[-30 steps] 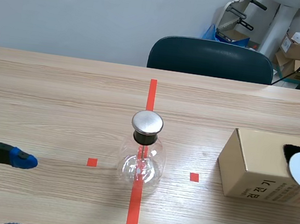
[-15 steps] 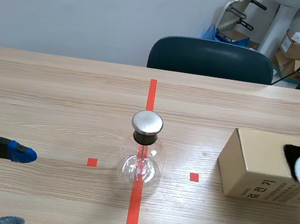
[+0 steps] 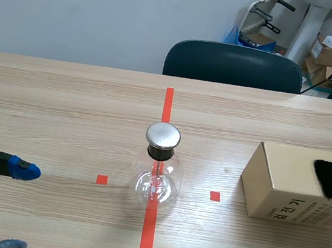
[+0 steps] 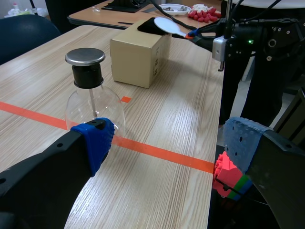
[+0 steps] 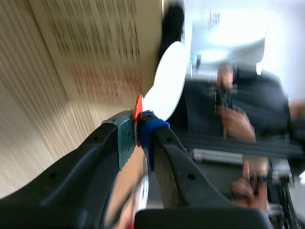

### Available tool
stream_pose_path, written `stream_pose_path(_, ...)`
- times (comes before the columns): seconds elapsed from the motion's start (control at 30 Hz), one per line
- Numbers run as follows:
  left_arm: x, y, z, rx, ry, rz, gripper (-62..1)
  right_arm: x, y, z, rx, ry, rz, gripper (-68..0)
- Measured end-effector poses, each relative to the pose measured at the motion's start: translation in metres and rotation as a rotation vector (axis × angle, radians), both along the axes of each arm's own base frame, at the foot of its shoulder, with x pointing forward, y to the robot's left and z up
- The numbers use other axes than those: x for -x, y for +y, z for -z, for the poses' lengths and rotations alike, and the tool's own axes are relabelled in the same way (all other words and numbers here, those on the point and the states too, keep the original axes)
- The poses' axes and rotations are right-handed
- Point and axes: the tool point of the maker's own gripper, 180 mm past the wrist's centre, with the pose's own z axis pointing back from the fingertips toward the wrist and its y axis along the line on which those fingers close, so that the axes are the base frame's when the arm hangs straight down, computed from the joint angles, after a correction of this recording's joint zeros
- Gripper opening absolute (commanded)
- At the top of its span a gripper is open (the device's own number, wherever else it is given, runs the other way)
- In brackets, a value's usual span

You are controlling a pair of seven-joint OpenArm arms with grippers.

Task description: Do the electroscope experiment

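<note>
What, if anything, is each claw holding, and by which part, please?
The right claw grips a white paddle by its orange-red handle, just behind the blade. The left claw is open and holds nothing.

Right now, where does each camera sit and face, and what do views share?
Scene view: between the arms, facing across the table at the flask; left gripper low.
Left wrist view: past its open gripper toward flask and box.
Right wrist view: past right gripper, shut on white paddle, toward box.
All share the box.
</note>
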Motion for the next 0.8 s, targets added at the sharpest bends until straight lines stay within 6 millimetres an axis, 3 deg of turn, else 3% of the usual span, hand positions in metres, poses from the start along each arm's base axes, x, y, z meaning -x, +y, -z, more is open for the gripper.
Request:
stream_pose_path(0.07, 0.0, 0.0, 0.0, 0.0, 0.0, 0.0, -11.4, 0.001, 0.0, 0.0, 0.001, 0.002, -0.001, -66.9)
stream_pose_path(0.2, 0.0, 0.0, 0.0, 0.0, 0.0, 0.0, -11.4, 0.001, 0.037, 0.001, -0.024, 0.006, -0.208, -66.9)
stream_pose_path(0.27, 0.0, 0.0, 0.0, 0.0, 0.0, 0.0, -11.4, 0.002, 0.044, 0.001, -0.028, 0.009, -0.242, -66.9)
stream_pose_path(0.47, 0.0, 0.0, 0.0, 0.0, 0.0, 0.0, -11.4, 0.001, -0.002, 0.001, 0.003, 0.005, 0.018, -66.9)
stream_pose_path(0.53, 0.0, 0.0, 0.0, 0.0, 0.0, 0.0, -11.4, 0.001, 0.004, 0.001, -0.002, 0.005, -0.016, -66.9)
stream_pose_path(0.63, 0.0, 0.0, 0.0, 0.0, 0.0, 0.0, -11.4, 0.001, 0.037, 0.002, -0.027, 0.007, -0.195, -66.9)
stream_pose_path(0.7, 0.0, 0.0, 0.0, 0.0, 0.0, 0.0, -11.4, 0.003, 0.047, 0.002, -0.034, 0.008, -0.253, -66.9)
stream_pose_path(0.8, 0.0, 0.0, 0.0, 0.0, 0.0, 0.0, -11.4, 0.001, 0.025, 0.003, -0.014, 0.011, -0.126, -66.9)
